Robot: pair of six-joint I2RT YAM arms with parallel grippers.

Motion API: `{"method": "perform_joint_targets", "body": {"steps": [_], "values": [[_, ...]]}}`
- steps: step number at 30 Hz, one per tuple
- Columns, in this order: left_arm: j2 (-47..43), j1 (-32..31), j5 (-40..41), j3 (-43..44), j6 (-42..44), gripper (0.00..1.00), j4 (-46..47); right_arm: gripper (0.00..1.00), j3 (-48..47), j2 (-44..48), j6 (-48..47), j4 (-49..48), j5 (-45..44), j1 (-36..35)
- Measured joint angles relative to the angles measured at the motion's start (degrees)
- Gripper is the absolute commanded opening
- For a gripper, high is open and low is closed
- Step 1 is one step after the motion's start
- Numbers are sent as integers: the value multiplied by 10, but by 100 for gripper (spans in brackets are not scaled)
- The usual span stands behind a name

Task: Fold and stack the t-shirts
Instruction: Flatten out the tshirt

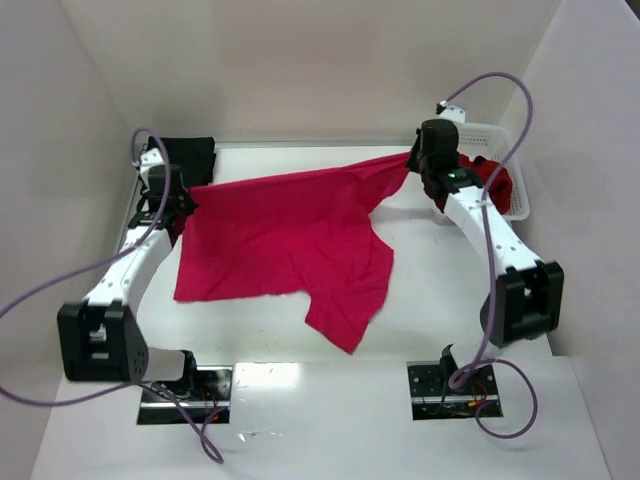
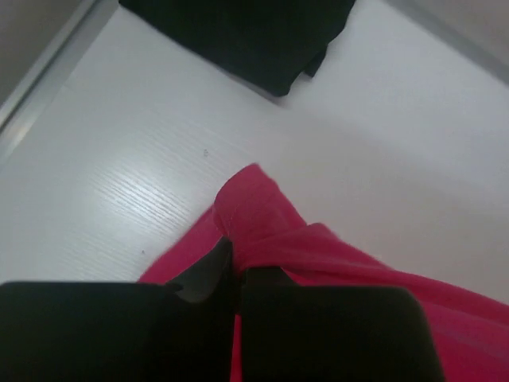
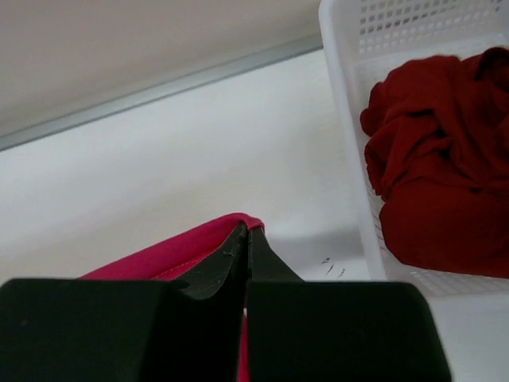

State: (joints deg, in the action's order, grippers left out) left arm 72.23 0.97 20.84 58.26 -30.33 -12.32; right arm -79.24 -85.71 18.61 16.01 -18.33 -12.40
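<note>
A crimson-pink t-shirt hangs stretched across the table between both arms, its lower part draped on the surface. My left gripper is shut on the shirt's left corner. My right gripper is shut on the shirt's right edge, close beside the basket. A black t-shirt lies at the back left corner, also seen as dark cloth in the left wrist view. A darker red t-shirt lies bunched in the white basket.
The white lattice basket stands at the back right against the wall. White enclosure walls close in the back and both sides. Purple cables loop over each arm.
</note>
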Motion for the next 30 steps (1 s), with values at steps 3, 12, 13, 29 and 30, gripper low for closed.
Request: {"method": "perform_joint_targets", "body": {"steps": [3, 12, 13, 29, 30], "values": [[94, 0, 13, 0, -2, 0, 31, 0, 0, -64, 5, -30, -5, 0], [254, 19, 25, 110, 4, 0, 109, 0, -52, -199, 22, -80, 15, 0], [260, 19, 25, 120, 5, 0, 112, 0, -59, -203, 23, -83, 17, 0], [466, 82, -62, 382, 20, 0, 115, 0, -332, -388, 14, -97, 75, 0], [469, 82, -63, 385, 20, 0, 114, 0, -352, -407, 14, -92, 77, 0]]}}
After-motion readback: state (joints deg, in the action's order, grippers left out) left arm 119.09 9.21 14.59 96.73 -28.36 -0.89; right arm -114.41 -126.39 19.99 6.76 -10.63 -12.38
